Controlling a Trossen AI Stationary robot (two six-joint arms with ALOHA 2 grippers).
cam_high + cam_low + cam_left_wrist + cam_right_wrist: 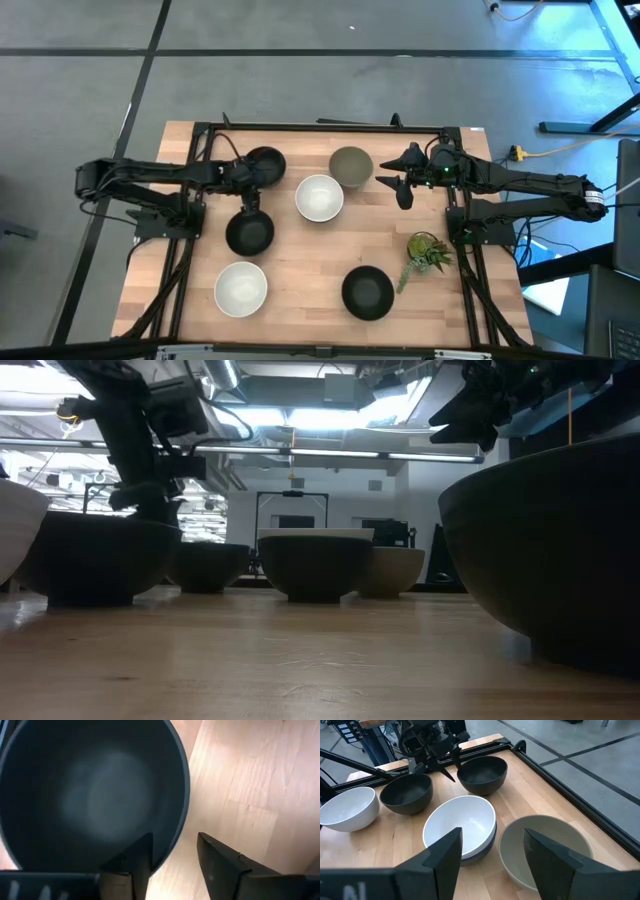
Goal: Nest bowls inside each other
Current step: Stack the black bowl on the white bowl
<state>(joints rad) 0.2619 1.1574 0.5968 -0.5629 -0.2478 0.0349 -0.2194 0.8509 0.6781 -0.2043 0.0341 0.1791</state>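
Left gripper (250,192) hangs over the upper-left black bowl (265,165) and mid-left black bowl (250,232), fingers parted astride a black rim (182,795), probably the upper bowl's. Right gripper (392,184), fingers spread and empty, sits just right of the grey-green bowl (351,165).

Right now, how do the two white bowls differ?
The central white bowl sits nested in a black bowl; the front-left white bowl stands alone on the table. The central one lies next to the grey-green bowl, near the right claw; the front-left one lies well away from it. Both are upright, empty and equal in size.
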